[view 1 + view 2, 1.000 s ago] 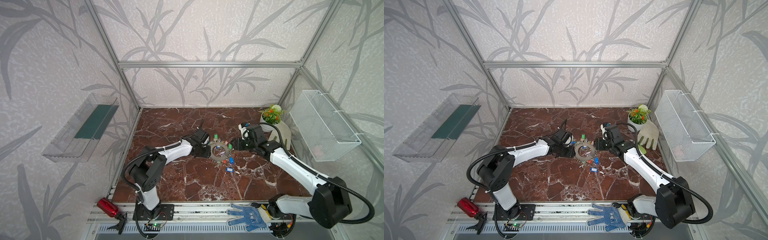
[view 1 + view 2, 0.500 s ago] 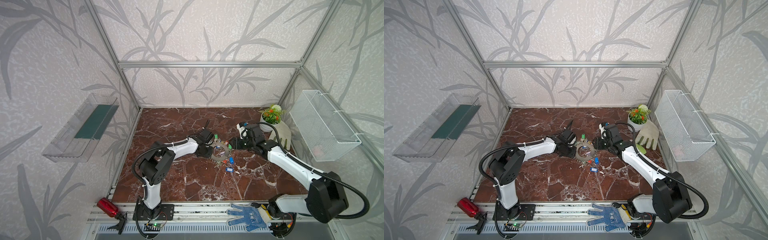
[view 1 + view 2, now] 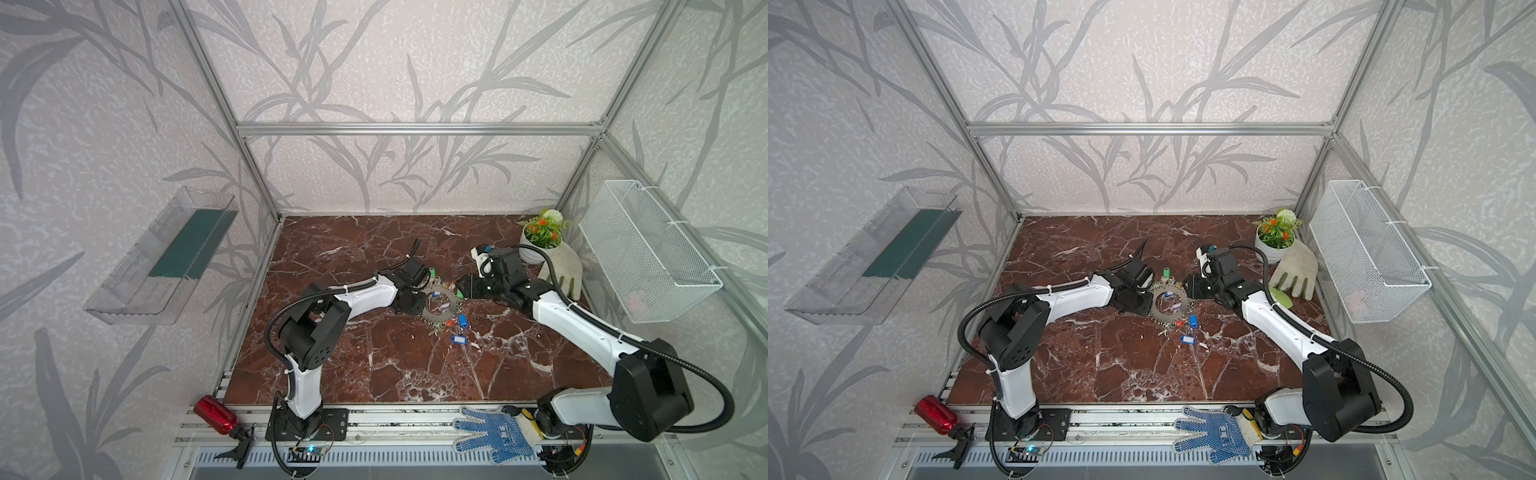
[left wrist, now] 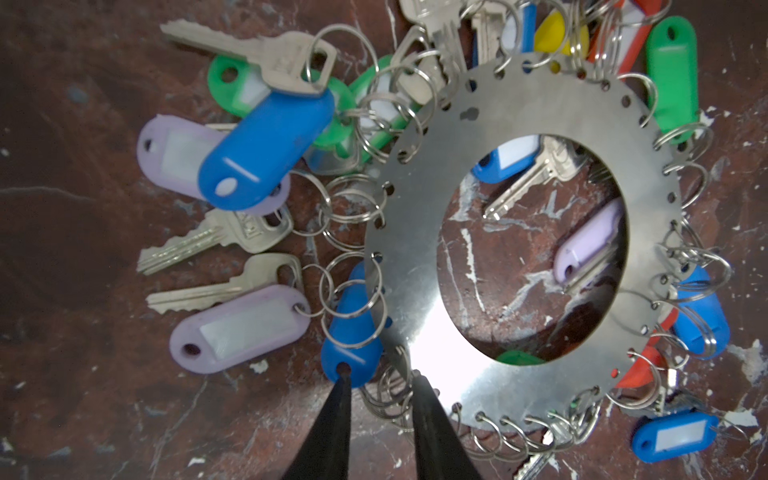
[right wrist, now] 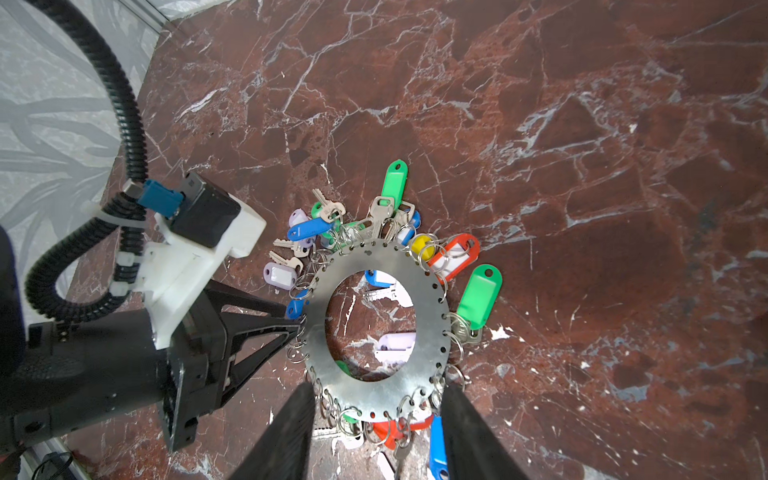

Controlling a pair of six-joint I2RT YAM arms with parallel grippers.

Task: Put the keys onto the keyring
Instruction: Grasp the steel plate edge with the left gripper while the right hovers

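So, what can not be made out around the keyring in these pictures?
- Left wrist view: whether the left gripper pinches a split ring; overlapping rings crowd there.
- Right wrist view: all of the blue key tag below the keyring; a finger of the right gripper hides part of it.
- Left wrist view: keys beneath the keyring, partly covered by it.
- Both top views: single rings, too small.

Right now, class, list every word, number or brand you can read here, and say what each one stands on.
No text reads clearly.
Keys: stamped marks on the heads, too blurred to read.
Key tags: label windows blank.
Blue dotted work glove: mark on the back, too small to read.
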